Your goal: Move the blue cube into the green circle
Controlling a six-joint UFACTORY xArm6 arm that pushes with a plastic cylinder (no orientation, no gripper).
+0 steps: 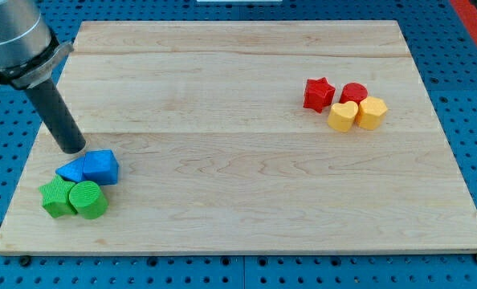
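My tip [71, 148] rests on the wooden board [246, 152] at the view's left, just above and left of the blue blocks. A blue cube-like block [102, 166] sits beside a flatter blue block [73, 169] on its left. Right below them lie a green round block [87, 199] and a green star-like block [57, 197], touching each other. The blue blocks touch the green ones. The rod rises toward the view's upper left.
At the view's right sits a tight cluster: a red star [319, 94], a red round block [353, 93], a yellow heart [342, 116] and a yellow block [373, 112]. The board lies on blue pegboard [463, 48].
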